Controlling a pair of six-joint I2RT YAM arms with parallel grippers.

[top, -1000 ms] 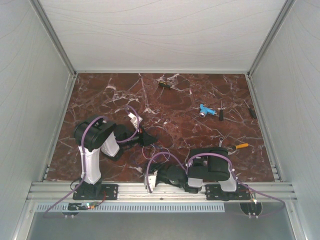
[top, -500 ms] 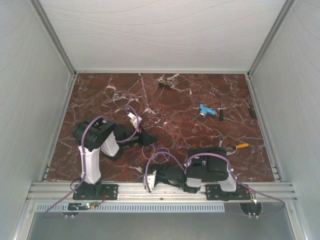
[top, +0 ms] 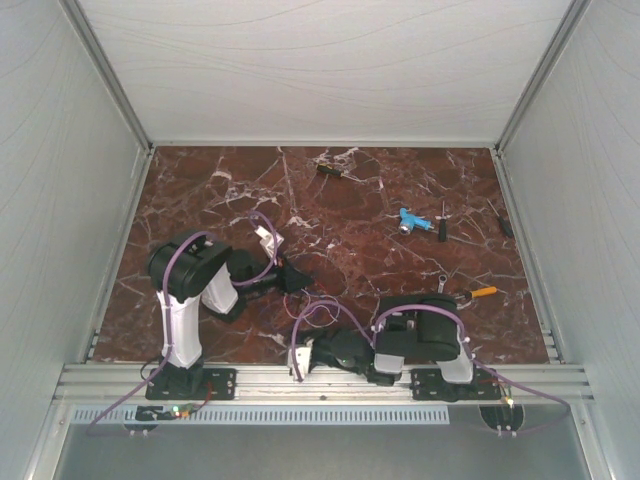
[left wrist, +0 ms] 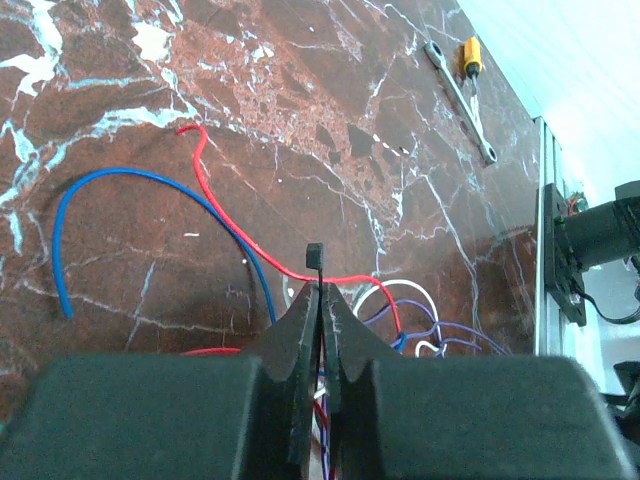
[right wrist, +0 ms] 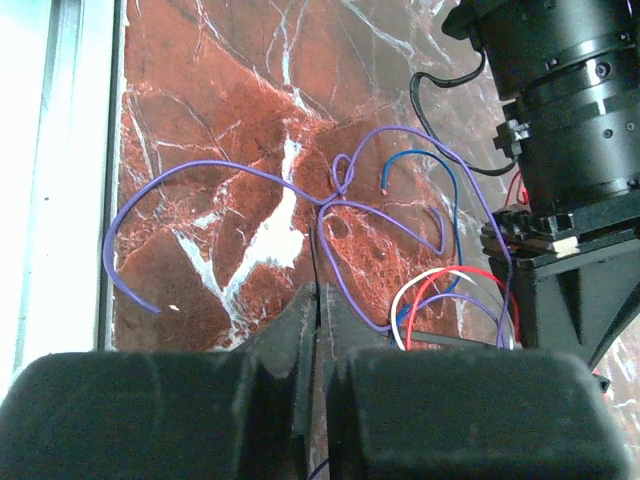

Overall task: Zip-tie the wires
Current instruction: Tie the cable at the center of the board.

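Looking at the loose tangle of very thin purple, white, red and blue wires [top: 316,309], lying on the red marble table [top: 200,190] between both grippers, I judge it light, springy and slippery; I would take it where the loops cross. The left gripper [left wrist: 315,287] is pressed together on a thin black strip [left wrist: 313,257]; the right gripper [right wrist: 316,290] is fully closed, whether pinching something I cannot tell.

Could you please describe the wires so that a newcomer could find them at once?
Start at the red marble table and go to its near edge, between the left arm and the right arm. There, on the marble, lie the wires: hair-thin loose loops in purple, white, red and blue, unlike the thick lilac cables that cling to the arms.
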